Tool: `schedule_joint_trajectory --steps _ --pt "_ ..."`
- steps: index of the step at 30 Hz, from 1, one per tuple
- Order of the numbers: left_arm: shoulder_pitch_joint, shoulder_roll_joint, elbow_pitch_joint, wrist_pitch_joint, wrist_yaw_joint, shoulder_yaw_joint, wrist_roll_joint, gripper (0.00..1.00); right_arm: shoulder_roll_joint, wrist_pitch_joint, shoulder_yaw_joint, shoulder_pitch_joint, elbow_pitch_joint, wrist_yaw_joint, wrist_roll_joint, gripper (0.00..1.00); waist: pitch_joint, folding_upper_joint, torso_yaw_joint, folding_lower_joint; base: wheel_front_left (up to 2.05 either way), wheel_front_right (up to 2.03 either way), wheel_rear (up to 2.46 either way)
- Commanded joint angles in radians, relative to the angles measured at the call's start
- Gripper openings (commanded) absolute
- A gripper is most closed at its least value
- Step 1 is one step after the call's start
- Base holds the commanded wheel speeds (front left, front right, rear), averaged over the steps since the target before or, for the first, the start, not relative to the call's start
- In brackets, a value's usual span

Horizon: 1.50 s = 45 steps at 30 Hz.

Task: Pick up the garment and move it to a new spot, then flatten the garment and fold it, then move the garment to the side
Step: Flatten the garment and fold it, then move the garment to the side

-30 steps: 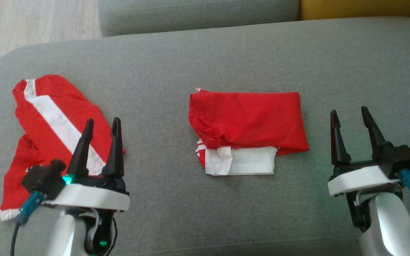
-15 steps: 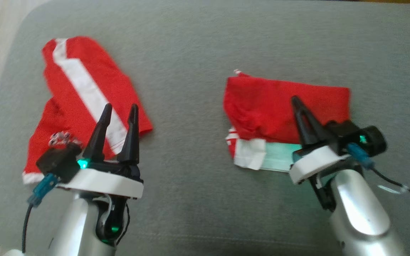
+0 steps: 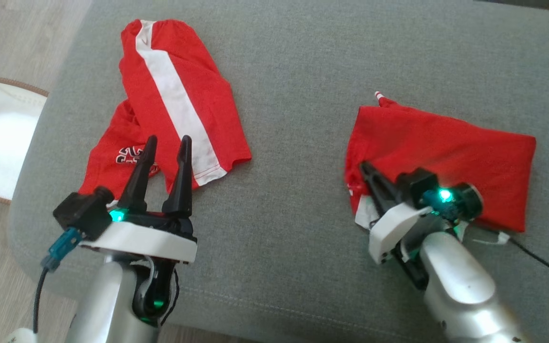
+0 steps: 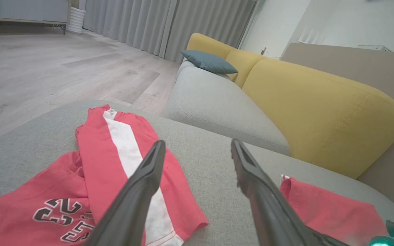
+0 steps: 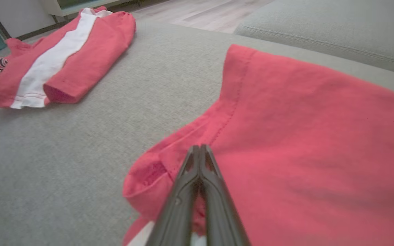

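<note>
While the left gripper (image 3: 169, 139) hangs wide open over shorts (image 3: 174, 95) at 10 o'clock, the right gripper (image 3: 366, 167), jaws closed, points over the folded shirt (image 3: 446, 147) at 3 o'clock on the cushion (image 3: 293, 85).

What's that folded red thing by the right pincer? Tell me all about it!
The folded red garment is soft-looking cloth, a rough rectangle lying flat on the grey cushion. A stitched seam runs near one end, and white cloth peeks from underneath. The shut right pincer seems to pinch its left end.
</note>
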Motion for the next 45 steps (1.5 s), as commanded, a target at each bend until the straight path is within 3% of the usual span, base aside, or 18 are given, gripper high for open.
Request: schedule_joint_trajectory --steps 1,10,18,23,29,30,31,32,45 --pt "-0.026 0.010 -0.031 -0.005 -0.006 0.031 -0.003 1.00 0.009 -0.015 0.033 -0.020 -0.021 -0.001 0.015 0.00 -0.006 0.0000 -0.002 0.0000 0.00 0.00 0.00" --pt "-0.013 0.010 -0.031 -0.005 -0.006 0.040 0.004 1.00 0.009 -0.028 0.158 -0.023 0.009 -0.001 0.123 0.00 -0.039 0.0000 -0.049 0.0000 0.00 0.00 0.00" --pt "-0.005 0.010 -0.042 -0.005 -0.006 0.071 0.017 1.00 0.008 -0.089 -0.041 -0.046 -0.069 -0.001 0.103 0.00 -0.079 0.0000 -0.149 0.0000 0.00 0.00 0.00" --pt "-0.003 0.010 -0.046 -0.005 -0.006 0.082 0.020 1.00 0.008 -0.102 -0.187 0.000 -0.153 -0.001 0.040 0.00 -0.096 0.0000 -0.207 0.0000 0.00 0.00 0.00" --pt "-0.003 0.010 -0.061 -0.005 -0.006 0.079 0.040 1.00 0.008 -0.109 -0.291 0.078 -0.262 -0.001 0.020 0.00 -0.108 0.0000 -0.264 0.0000 0.00 0.00 0.00" --pt "0.000 0.010 -0.065 -0.005 -0.006 0.081 0.042 1.00 0.008 -0.110 -0.300 0.090 -0.280 -0.001 0.026 0.09 -0.108 0.0000 -0.274 0.0000 0.00 0.00 0.00" --pt "0.002 0.010 -0.065 -0.005 -0.006 0.082 0.044 1.00 0.008 -0.110 -0.306 0.102 -0.298 -0.001 0.028 0.74 -0.109 0.0000 -0.282 0.0000 0.00 0.00 0.00" --pt "0.006 0.010 -0.061 -0.005 -0.006 0.082 0.048 1.00 0.009 -0.111 -0.308 0.115 -0.315 -0.001 0.031 1.00 -0.110 0.0000 -0.289 0.0000 0.00 0.00 0.00" --pt "0.038 0.010 -0.049 -0.005 -0.006 0.129 0.074 1.00 0.009 -0.113 -0.320 0.209 -0.396 -0.001 0.051 1.00 -0.110 0.0000 -0.328 0.0000 0.00 0.00 0.00"
